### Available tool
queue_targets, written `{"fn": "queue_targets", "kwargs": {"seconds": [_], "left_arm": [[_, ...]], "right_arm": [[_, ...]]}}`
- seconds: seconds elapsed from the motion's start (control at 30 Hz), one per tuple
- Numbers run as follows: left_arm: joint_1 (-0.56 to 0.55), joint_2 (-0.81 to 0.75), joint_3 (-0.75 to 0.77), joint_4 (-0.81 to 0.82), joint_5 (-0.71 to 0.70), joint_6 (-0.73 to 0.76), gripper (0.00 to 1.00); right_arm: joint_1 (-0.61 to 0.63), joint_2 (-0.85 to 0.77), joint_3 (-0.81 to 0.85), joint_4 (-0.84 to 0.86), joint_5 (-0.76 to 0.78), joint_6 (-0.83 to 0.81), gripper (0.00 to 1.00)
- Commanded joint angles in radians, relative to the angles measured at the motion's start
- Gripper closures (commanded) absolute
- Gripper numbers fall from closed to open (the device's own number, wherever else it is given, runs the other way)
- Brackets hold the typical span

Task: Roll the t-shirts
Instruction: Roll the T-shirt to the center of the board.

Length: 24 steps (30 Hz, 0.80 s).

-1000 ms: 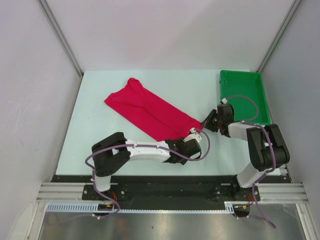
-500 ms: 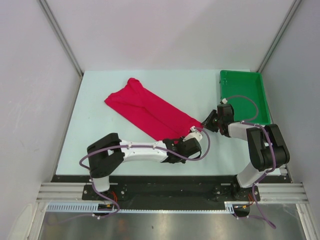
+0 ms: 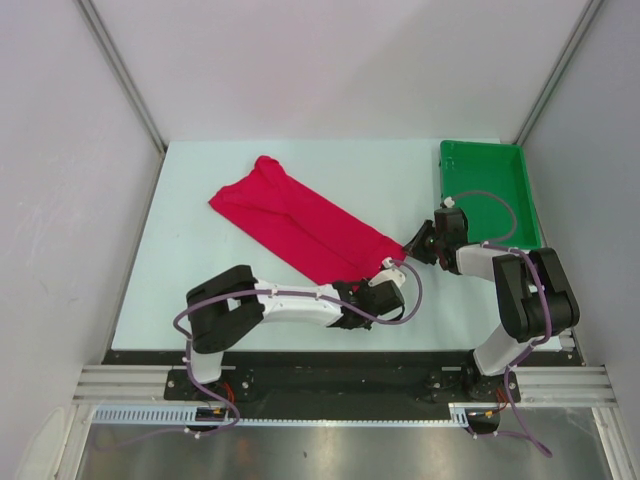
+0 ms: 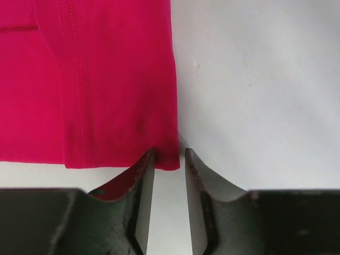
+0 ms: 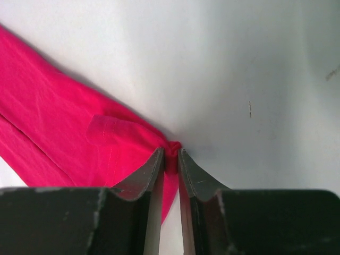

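On the pale desk (image 3: 180,230), left of centre in the overhead view, the crimson t-shirt (image 3: 300,225) lies flat as a long folded band. It runs on a slant from a far-left end, where the cloth spreads wider, down to a near-right end close to both arms. The left wrist view shows its stitched hem, with a double row of thread along a folded-over strip.

At that near end the left arm (image 3: 290,300) stretches low across the desk from its base at the bottom left. The left tool (image 4: 169,155) sits at a corner of the hem. Its two dark fingers (image 4: 139,180) stand a narrow way apart, with pale desk showing in the slot between them, and the very corner of the cloth lies between their tips. The cloth there looks flat and unsqueezed, so this tool is narrowly open around the corner rather than clamped on it.

Just to the right, the right tool (image 5: 170,153) meets the shirt's other near corner. Its fingers stand almost together and a small bunched nub of red fabric is pinched between their tips, the cloth creasing toward them: it grips the t-shirt.

Farther right, at the far right corner of the desk, stands a green tray (image 3: 500,165), apart from the shirt, with the right arm (image 3: 530,290) just in front of it.
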State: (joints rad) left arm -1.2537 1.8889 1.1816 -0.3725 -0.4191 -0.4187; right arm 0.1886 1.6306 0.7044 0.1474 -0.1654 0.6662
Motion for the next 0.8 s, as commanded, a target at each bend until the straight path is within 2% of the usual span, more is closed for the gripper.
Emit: {"fn": "queue_targets", "kwargs": {"seconds": [0.0,0.03,0.07,0.2,0.4,0.57,0.77], "left_arm": [[-0.004,-0.002,-0.016,0.01,-0.023,-0.009,0.73],[-0.006,-0.005,-0.019,0.01,-0.021,-0.008,0.77],[-0.006,-0.01,-0.02,0.014,-0.017,-0.005,0.86],[-0.006,-0.06,-0.033,0.049,0.025,0.029,0.99],[-0.006,-0.134,-0.053,0.095,0.17,0.037,1.0],[-0.006,-0.194,-0.097,0.184,0.319,-0.028,1.0],[0.043,-0.201,-0.175,0.308,0.488,-0.113,1.0]], "right_arm": [[0.003,0.017,-0.003,-0.008,0.012,0.004,0.82],[0.006,0.017,-0.002,-0.006,0.012,0.006,0.83],[0.009,0.015,0.001,-0.006,0.015,0.006,0.87],[0.008,-0.005,0.009,-0.037,0.03,0.007,0.95],[-0.003,-0.103,0.043,-0.216,0.118,-0.06,0.98],[0.002,-0.178,0.052,-0.356,0.202,-0.114,0.98],[0.012,-0.192,0.072,-0.417,0.24,-0.135,0.94]]}}
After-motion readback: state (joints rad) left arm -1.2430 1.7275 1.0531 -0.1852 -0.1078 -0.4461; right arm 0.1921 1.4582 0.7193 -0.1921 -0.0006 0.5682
